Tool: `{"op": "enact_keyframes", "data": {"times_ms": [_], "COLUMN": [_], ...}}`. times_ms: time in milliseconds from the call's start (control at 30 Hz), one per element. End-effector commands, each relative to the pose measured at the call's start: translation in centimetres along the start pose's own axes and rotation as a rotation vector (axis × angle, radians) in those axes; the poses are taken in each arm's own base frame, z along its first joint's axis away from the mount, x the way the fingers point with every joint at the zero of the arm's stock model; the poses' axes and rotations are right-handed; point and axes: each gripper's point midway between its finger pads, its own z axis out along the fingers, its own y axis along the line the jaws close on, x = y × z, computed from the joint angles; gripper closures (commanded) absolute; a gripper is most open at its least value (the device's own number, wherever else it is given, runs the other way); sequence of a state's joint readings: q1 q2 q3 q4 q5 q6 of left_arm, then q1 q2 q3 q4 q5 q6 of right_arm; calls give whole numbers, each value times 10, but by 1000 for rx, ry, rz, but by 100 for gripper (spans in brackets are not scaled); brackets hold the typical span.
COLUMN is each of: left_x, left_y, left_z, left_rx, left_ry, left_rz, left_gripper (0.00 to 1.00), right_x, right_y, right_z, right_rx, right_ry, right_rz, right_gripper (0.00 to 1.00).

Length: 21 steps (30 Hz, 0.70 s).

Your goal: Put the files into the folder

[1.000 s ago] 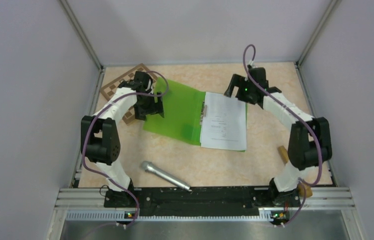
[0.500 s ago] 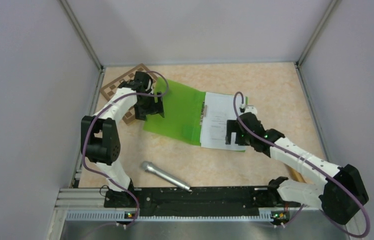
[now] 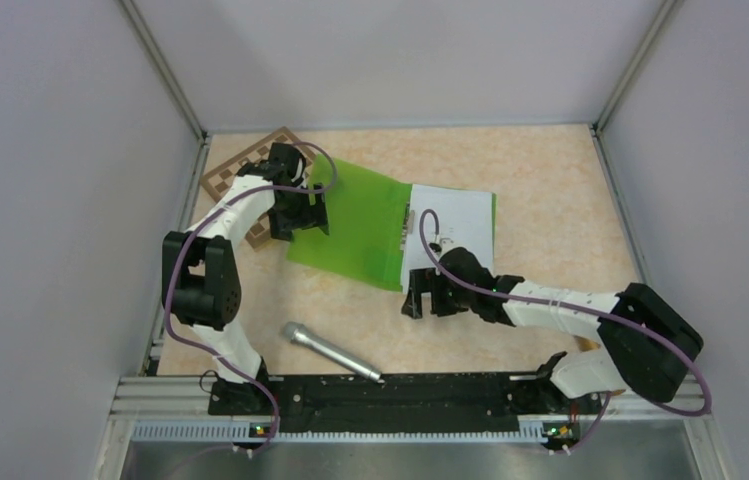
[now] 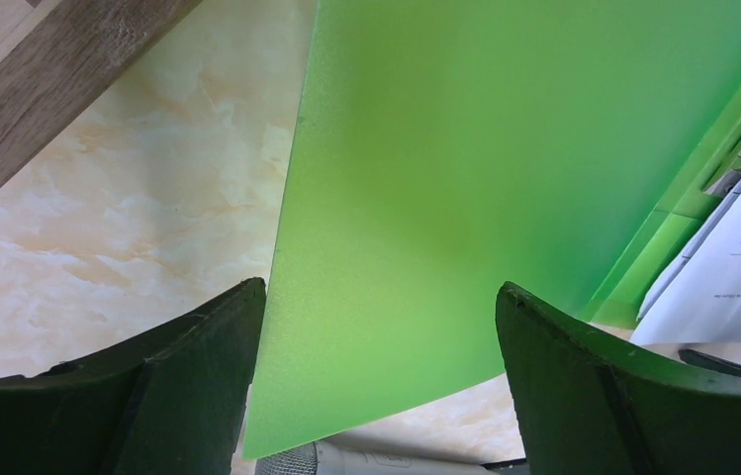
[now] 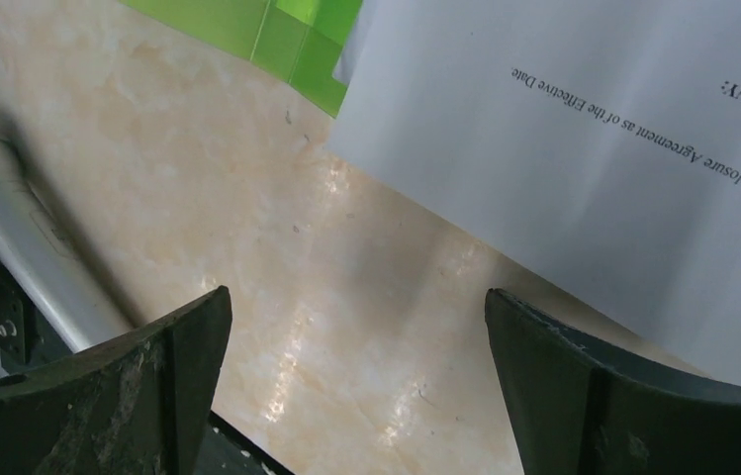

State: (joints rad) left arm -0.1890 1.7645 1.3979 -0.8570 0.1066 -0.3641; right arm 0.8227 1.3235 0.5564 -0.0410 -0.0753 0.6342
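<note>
Swung across from the far side of the table [image 3: 550, 180], my right gripper [image 3: 426, 297] now hangs with jaws wide at the near edge of the files [image 3: 462, 215], which lie on the right half of the open green folder [image 3: 355, 225] (a silver microphone [image 3: 330, 350] lies just nearer me). My left gripper [image 3: 302, 212], unmoved, stands equally wide over the folder's left cover, beside the checkered board [image 3: 233, 177], gripping nothing.
</note>
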Motion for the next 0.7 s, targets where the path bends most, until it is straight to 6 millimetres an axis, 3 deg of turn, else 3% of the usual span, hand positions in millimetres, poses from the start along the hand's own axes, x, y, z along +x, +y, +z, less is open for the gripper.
{"op": "enact_keyframes", "data": {"times_ms": [0,200,667], "left_x": [-14,-11,-9], "left_y": [-4,-3,-2], "left_z": [-8,-7,-6], "left_rx": [6,4,2], "left_ry": [-53,-47,-45], "left_rz": [8,7,16], "left_gripper": [10,10,10], "right_x": [2,-11,-36], "right_y": [5,-13,-2], "right_z": [12,16,23], "right_rx": [-17,94,95], "right_ry": [-5,-62,-103], "right_rz": [49,68,28], "right_gripper": [1,1,1]}}
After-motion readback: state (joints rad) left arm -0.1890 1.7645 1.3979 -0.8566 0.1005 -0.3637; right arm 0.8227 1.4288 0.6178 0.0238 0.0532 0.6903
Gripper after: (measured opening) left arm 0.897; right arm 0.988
